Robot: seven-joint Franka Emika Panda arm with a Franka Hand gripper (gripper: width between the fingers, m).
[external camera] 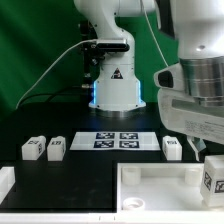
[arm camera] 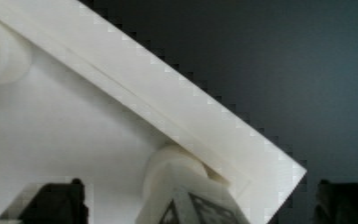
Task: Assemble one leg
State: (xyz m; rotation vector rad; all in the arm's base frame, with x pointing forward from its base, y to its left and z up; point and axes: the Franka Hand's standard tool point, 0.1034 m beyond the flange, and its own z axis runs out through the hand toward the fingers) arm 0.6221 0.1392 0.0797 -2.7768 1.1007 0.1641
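Far left of the exterior view: first spare leg [external camera: 33, 148] and second spare leg [external camera: 56, 148], side by side on the black table [external camera: 80, 172], well apart from the work. Centre: the marker board [external camera: 118, 140], lying flat, with a third spare leg [external camera: 172, 147] just beside its right end. Lower right: the white panel [external camera: 160, 195], and at its right-hand corner the leg [external camera: 215, 178], upright, tag facing out, beneath the arm's wrist [external camera: 195, 100].

Wrist view: that leg against the panel's edge, between the fingers [arm camera: 51, 200] of the gripper [arm camera: 197, 205]. Spread wide, pads clear on both sides, grasping nothing. Seated in a socket or not: cannot tell.

Likely step: fixing the leg into the corner. Next, probably: close squarely on it, keep it upright, then twist or press home without shoving the panel.
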